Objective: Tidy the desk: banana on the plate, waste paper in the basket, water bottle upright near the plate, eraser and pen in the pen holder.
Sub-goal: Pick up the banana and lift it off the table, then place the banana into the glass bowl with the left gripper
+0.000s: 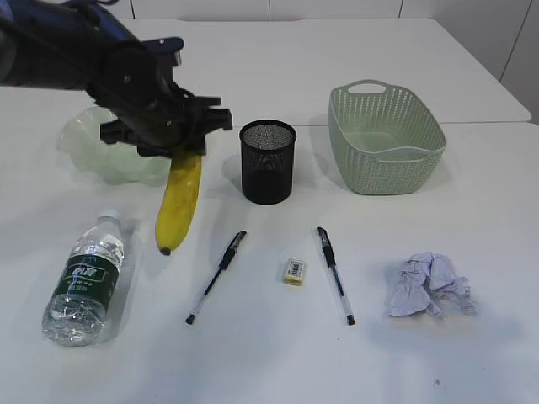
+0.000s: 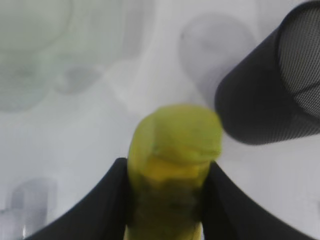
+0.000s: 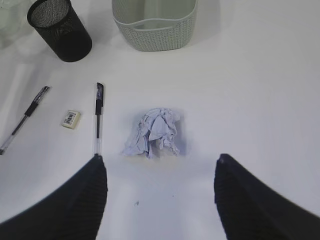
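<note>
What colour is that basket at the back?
Pale sage green with a woven pattern, the basket shows best in the exterior view.

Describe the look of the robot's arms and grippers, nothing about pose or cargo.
The left arm is glossy black with blocky segments, ending in the left gripper, also black. Its fingers are matte black, broad and tapering. The right gripper shows only two dark fingers with fine ribbed texture. No markings or cables are clear.

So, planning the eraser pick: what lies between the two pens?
Only the eraser, lying apart from both the left pen and the right pen. The exterior view shows it best.
</note>
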Robot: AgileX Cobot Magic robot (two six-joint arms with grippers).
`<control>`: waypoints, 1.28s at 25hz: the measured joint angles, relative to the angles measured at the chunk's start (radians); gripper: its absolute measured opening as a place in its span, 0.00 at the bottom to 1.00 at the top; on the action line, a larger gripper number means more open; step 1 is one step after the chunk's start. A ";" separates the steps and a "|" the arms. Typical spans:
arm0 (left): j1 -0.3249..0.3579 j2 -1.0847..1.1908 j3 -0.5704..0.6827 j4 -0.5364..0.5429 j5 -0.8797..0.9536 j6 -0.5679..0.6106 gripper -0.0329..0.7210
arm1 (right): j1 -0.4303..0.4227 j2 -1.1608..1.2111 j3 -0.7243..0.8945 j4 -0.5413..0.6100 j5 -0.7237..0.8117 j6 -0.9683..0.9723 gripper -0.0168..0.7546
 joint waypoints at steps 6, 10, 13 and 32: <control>0.056 -0.004 -0.158 0.028 0.002 0.000 0.40 | 0.000 0.000 0.000 0.000 0.000 0.000 0.67; 0.134 -0.004 -0.216 0.029 0.004 0.000 0.40 | 0.000 0.000 0.000 0.000 -0.002 0.000 0.67; 0.198 -0.004 -0.229 0.006 0.006 0.000 0.40 | 0.000 0.000 0.000 0.000 -0.005 0.000 0.67; 0.379 0.298 -0.440 -0.309 -0.202 -0.002 0.40 | 0.000 0.002 0.000 0.000 -0.005 0.000 0.67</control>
